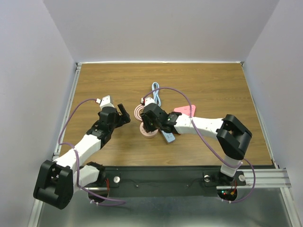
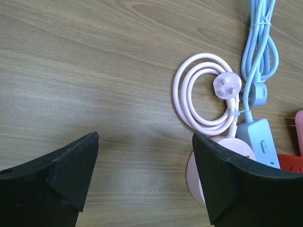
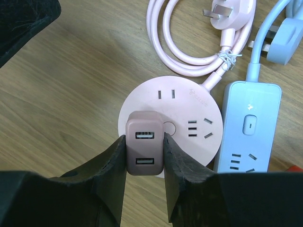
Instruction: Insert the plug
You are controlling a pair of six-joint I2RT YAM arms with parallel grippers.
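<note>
Top view: your left gripper [image 1: 124,113] hangs near the round pink hub [image 1: 147,134], and your right gripper [image 1: 150,126] is above it.

Left wrist: its jaws are apart. Another object [image 2: 289,163] shows as 1 red sliver beside the light blue power strip [image 2: 258,142].

Right wrist: its jaws clamp a mauve adapter [image 3: 144,149] with 2 USB ports over the hub.

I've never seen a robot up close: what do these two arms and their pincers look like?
Both the left arm and the right arm are white tubular segments joined by chunky black housings. A thin purple cable loops along each. The left gripper and the right gripper are all black, each with two broad, wedge-shaped fingers. No markings are legible.
</note>
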